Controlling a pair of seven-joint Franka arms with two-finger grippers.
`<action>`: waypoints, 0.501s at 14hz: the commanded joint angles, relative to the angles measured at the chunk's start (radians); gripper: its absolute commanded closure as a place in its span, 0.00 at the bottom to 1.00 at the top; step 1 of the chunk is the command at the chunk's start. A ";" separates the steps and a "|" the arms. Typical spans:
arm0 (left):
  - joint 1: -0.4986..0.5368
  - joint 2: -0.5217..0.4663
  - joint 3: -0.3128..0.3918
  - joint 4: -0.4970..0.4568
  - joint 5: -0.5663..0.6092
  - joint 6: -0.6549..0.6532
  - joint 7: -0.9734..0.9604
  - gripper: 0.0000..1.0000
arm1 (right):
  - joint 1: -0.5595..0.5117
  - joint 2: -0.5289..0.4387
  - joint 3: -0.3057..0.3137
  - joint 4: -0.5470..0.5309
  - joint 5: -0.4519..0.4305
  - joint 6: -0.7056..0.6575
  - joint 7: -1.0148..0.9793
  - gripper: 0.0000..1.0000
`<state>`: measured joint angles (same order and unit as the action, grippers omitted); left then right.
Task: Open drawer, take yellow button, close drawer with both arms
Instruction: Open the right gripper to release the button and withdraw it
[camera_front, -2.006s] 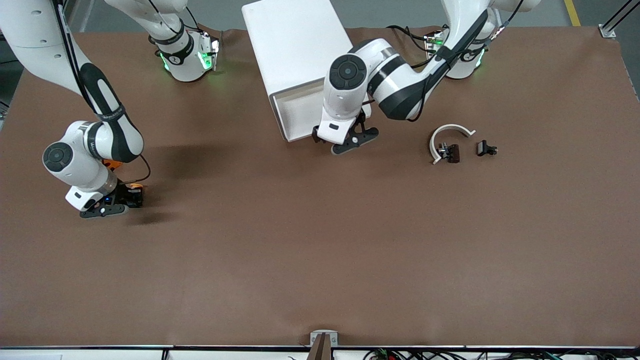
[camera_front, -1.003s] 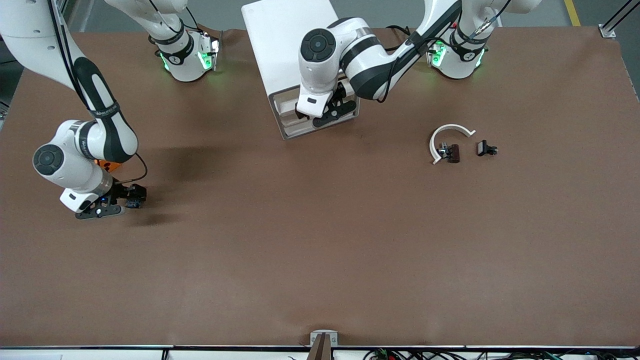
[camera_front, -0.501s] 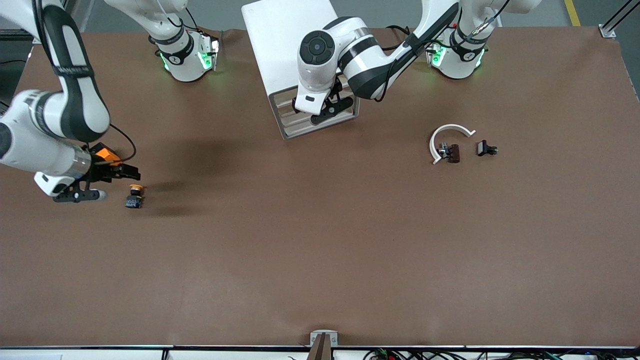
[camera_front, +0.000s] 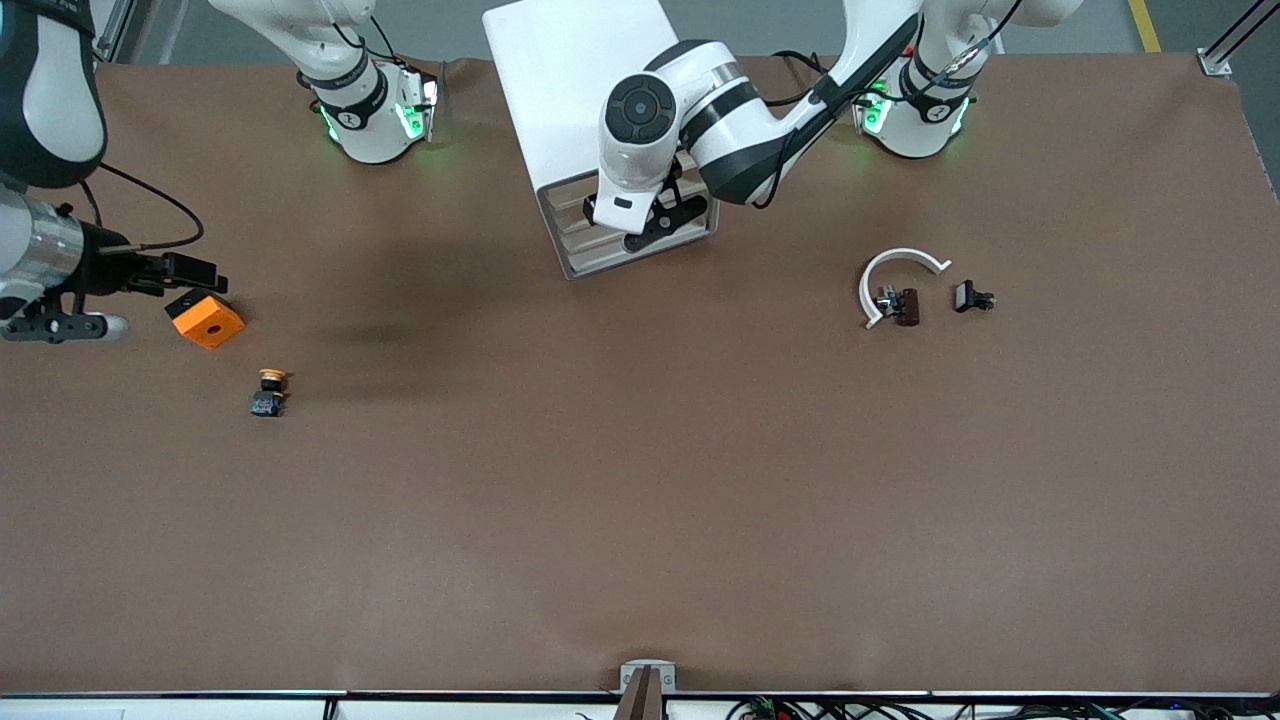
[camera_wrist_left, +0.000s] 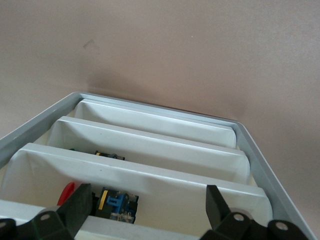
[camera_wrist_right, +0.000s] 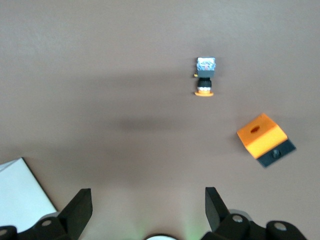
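The button (camera_front: 268, 392) lies on its side on the brown table, free of both grippers, nearer the front camera than the orange block (camera_front: 205, 320). It also shows in the right wrist view (camera_wrist_right: 204, 80). My right gripper (camera_front: 195, 270) is open and empty, up over the table's edge at the right arm's end, beside the block; its fingers (camera_wrist_right: 80, 207) frame bare table. My left gripper (camera_front: 655, 215) is open against the front of the white cabinet (camera_front: 580, 90). The top drawer (camera_front: 568, 197) is pushed in. In the left wrist view my left gripper (camera_wrist_left: 147, 210) is over the stepped drawer fronts (camera_wrist_left: 150, 150).
The orange block shows in the right wrist view (camera_wrist_right: 262, 135) with a black part beside it. A white curved band with a black clip (camera_front: 895, 290) and a second clip (camera_front: 972, 297) lie toward the left arm's end. A blue part (camera_wrist_left: 116, 204) sits in a lower drawer.
My right gripper let go of the button, rose and drew back toward the right arm's end, uncovering the orange block. My left gripper pushed the open drawer in and now holds still.
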<state>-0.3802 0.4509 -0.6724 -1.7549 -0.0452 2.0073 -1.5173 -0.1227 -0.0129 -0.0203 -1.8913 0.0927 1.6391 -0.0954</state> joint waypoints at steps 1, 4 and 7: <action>-0.009 0.015 -0.018 0.023 -0.045 0.002 -0.014 0.00 | 0.035 -0.025 0.031 0.078 -0.039 -0.083 0.168 0.00; -0.002 0.017 -0.012 0.049 -0.032 0.002 -0.004 0.00 | 0.052 -0.019 0.045 0.208 -0.047 -0.142 0.224 0.00; 0.041 0.046 -0.012 0.083 0.024 0.002 0.000 0.00 | 0.063 -0.013 0.046 0.300 -0.045 -0.166 0.217 0.00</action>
<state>-0.3727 0.4599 -0.6721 -1.7170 -0.0449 2.0127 -1.5173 -0.0655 -0.0414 0.0242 -1.6594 0.0619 1.5011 0.1106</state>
